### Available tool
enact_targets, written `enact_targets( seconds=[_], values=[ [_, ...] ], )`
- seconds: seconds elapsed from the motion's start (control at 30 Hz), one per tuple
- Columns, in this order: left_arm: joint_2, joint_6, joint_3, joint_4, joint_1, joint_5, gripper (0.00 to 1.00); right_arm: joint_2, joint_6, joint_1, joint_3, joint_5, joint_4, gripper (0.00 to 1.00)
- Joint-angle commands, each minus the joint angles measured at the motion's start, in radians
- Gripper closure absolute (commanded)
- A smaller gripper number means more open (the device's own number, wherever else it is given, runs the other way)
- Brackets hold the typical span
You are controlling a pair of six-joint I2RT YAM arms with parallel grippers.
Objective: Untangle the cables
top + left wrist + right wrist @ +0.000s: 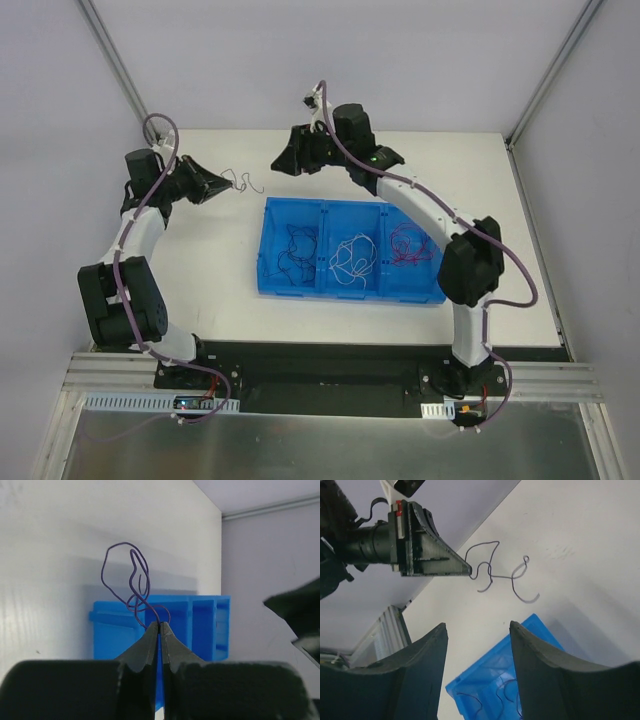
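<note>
A thin dark purple cable (247, 183) hangs curled above the table's back left, pinched at one end by my left gripper (230, 184). In the left wrist view the gripper (160, 624) is shut on the cable (124, 543), which loops upward from the tips. My right gripper (278, 163) hovers just right of it, open and holding nothing. The right wrist view shows its fingertips (477, 625) spread apart, with the cable (501, 577) and the left gripper (468, 571) beyond them. More cables lie in the blue tray (268, 290): dark (297, 250), white (352, 258), red (405, 243).
The blue tray (530, 630) has three compartments and sits mid-table, just in front of both grippers. White walls with metal frame posts (115, 60) close in the table at the back and sides.
</note>
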Motion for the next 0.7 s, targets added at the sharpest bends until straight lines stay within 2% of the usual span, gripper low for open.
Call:
enact_targets(
  seconds=[0.0,0.23,0.37,0.67],
  values=[
    [-0.087,0.048,0.017,0.091,-0.062,0.094,1.00,0.096,0.219,0.017,0.115,-0.091,0.149,0.46],
    [-0.155,0.102,0.018,0.102,-0.119,0.103,1.00,0.131,0.190,0.029,0.119,-0.031,0.130,0.49],
    [-0.172,0.104,0.011,0.115,-0.122,0.101,1.00,0.151,0.244,0.031,0.122,0.002,0.133,0.54],
    [-0.173,0.065,0.000,0.163,-0.129,0.133,1.00,0.211,0.347,0.035,0.143,0.041,0.150,0.55]
  ],
)
